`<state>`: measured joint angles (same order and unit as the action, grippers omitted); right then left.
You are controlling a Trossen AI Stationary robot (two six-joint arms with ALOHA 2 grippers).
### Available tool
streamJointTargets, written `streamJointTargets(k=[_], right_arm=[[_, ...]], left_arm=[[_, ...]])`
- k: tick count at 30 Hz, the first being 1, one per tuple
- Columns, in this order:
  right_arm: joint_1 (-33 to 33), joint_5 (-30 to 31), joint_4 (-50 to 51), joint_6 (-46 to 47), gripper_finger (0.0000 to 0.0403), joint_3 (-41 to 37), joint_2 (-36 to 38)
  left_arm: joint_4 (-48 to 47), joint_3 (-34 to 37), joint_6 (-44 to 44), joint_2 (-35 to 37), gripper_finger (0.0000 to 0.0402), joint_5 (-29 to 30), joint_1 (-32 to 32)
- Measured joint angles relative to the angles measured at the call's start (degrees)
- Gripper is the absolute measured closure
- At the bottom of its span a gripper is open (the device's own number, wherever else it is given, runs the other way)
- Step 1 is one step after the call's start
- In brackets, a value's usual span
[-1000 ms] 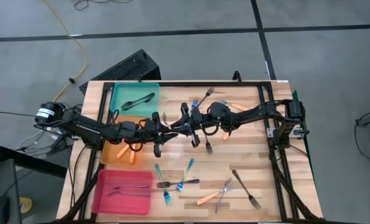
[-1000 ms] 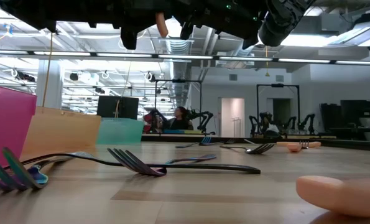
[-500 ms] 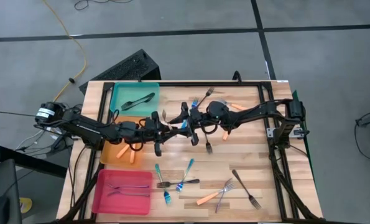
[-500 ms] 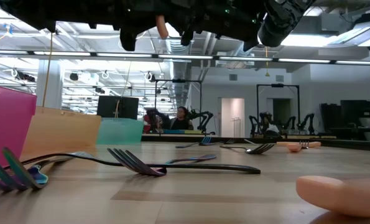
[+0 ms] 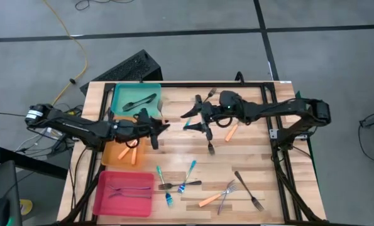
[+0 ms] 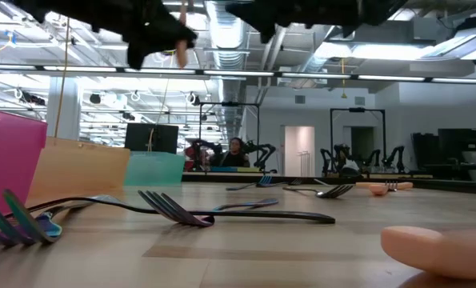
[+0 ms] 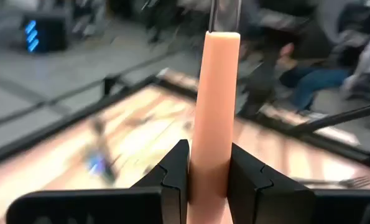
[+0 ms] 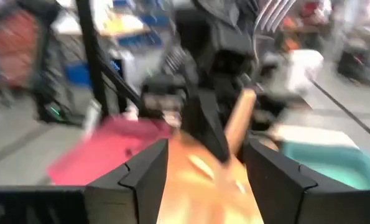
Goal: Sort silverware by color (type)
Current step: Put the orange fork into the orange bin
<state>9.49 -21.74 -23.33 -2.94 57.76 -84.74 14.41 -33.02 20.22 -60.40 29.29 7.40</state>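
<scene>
Wooden table, forks half sorted

Wooden table point(image 5: 249, 169) carries teal, orange and pink trays along its left side. Left end effector point(image 5: 154, 130) hangs above the orange tray point(image 5: 111, 154), clenched on an orange-handled fork point(image 7: 219, 99). Right end effector point(image 5: 196, 119) hovers mid-table, fingers spread and empty. More forks point(image 5: 187, 182) lie scattered on the table.

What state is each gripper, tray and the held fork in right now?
left gripper: shut on orange-handled fork, above orange tray
right gripper: open, empty
teal tray: holds two dark utensils
orange tray: holds orange-handled pieces
pink tray: holds dark forks
</scene>
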Motion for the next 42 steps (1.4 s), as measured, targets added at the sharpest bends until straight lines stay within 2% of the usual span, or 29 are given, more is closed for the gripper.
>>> streamJointTargets(k=[7, 12, 20, 26, 31, 38, 42], right_arm=[[0.4, 11.2, 20.9, -8.0, 0.018, 0.0, 7.1], [2.0, 11.9, 29.1, -7.4, 0.018, 0.0, 8.4], [2.2, 11.8, 33.5, -6.1, 0.018, 0.0, 5.7], [2.2, 11.6, 34.0, -6.1, 0.018, 0.0, 2.1], [2.1, 11.5, 33.8, -6.1, 0.018, 0.0, -1.1], [2.1, 11.1, 33.8, -6.1, 0.018, 0.0, -4.3], [2.1, 11.0, 33.8, -6.1, 0.018, 0.0, -4.7]], left_arm=[[-35.3, -10.2, 19.0, 3.5, 0.0349, -0.5, 0.5], [-56.0, -16.8, 33.9, 2.3, 0.0349, -2.2, 2.9], [-75.7, -18.7, 60.6, 2.3, 0.0349, -5.8, 10.0], [-79.4, -16.5, 72.3, 2.3, 0.0349, -10.8, 14.1], [-79.4, -10.9, 75.4, 2.5, 0.0349, -16.7, 14.8], [-78.5, -4.3, 78.2, 4.0, 0.0349, -20.7, 14.7], [-76.0, -3.0, 78.4, 4.3, 0.0349, -21.6, 14.3]])
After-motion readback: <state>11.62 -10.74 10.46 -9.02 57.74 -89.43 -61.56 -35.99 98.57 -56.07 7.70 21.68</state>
